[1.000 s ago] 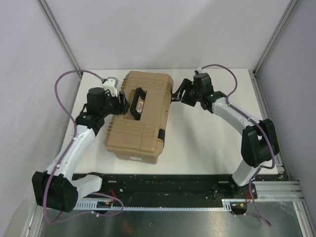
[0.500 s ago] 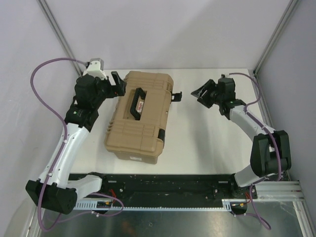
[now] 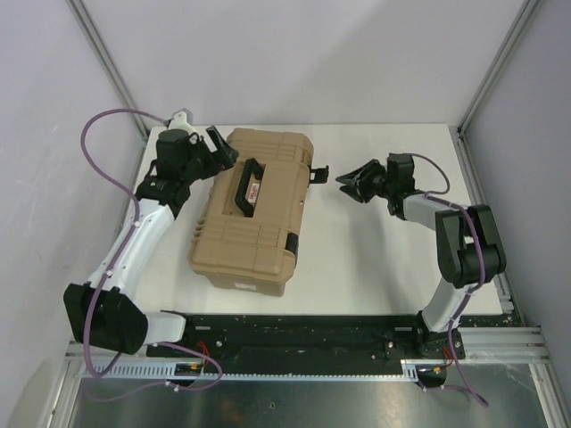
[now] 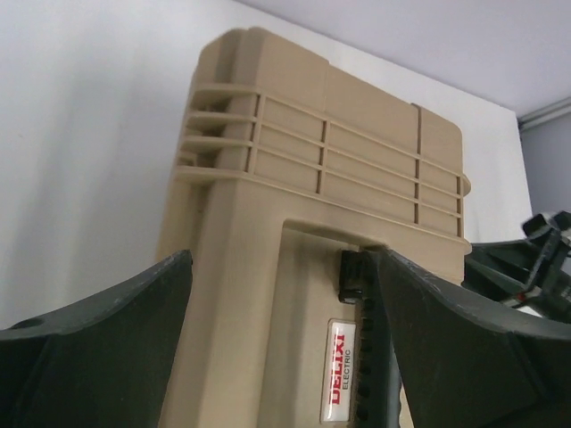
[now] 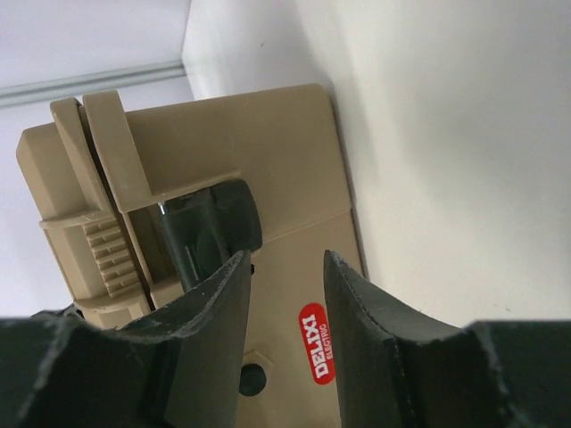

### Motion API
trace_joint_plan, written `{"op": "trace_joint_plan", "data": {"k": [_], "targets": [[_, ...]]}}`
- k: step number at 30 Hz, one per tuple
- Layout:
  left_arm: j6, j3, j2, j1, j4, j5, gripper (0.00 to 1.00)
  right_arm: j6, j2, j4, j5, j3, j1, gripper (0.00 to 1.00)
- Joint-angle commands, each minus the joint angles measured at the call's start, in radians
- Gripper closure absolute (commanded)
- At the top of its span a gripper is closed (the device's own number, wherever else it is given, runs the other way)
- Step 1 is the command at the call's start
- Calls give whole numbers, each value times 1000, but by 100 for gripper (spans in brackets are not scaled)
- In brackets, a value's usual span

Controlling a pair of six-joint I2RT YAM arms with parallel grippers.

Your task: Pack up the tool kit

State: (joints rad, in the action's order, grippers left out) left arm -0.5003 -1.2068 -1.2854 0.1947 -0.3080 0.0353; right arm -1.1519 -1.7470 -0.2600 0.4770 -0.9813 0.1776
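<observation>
So the tan toolbox (image 3: pixel 254 214) is sitting lid-up-and-shut on the white table (image 3: pixel 375 267), around 9 o'clock from the table's middle. Its long side runs roughly 1 to 7 o'clock, a bit skewed. The black handle (image 3: pixel 245 185) stands up on top with the little red-and-white label (image 3: pixel 253 191) right next to it; on the wrist views you can read "DELIXI ELECTRIC" on it. 1 black latch (image 3: pixel 291 242) sits flat on the 3 o'clock side near the front, and the other latch (image 3: pixel 316 174), farther back on that side, sticks out from the box.

The left gripper (image 3: pixel 219 144) hangs at the box's 11 o'clock corner, just beside it. I can't tell if it's touching. Its 2 fingers are spread wide with nothing in them, and from its own camera the box's end fills the gap between them.

The right gripper (image 3: pixel 348 178) is out at 2 o'clock from the box, pointing at that sticking-out latch, near but not on it. Its fingers are apart with a narrower gap, holding nothing.

A purple cable (image 3: pixel 105 122) loops off the left arm.
</observation>
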Motion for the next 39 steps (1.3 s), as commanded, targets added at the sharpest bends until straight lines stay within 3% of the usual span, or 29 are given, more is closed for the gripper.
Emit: {"op": "trace_joint_plan", "data": {"k": [1, 11, 21, 34, 39], "targets": [[-99, -36, -43, -10, 13, 106, 12, -88, -62, -203, 98, -24, 33, 58], [-102, 4, -97, -11, 12, 99, 12, -148, -111, -394, 132, -54, 90, 58], [-62, 46, -137, -11, 5, 96, 16, -170, -147, -471, 137, -67, 120, 57], [-38, 57, -157, -11, -4, 83, 17, -101, -138, -425, 112, -111, 137, 48], [-33, 58, -164, -11, -4, 81, 17, -29, -129, -321, 86, -141, 147, 45]]}}
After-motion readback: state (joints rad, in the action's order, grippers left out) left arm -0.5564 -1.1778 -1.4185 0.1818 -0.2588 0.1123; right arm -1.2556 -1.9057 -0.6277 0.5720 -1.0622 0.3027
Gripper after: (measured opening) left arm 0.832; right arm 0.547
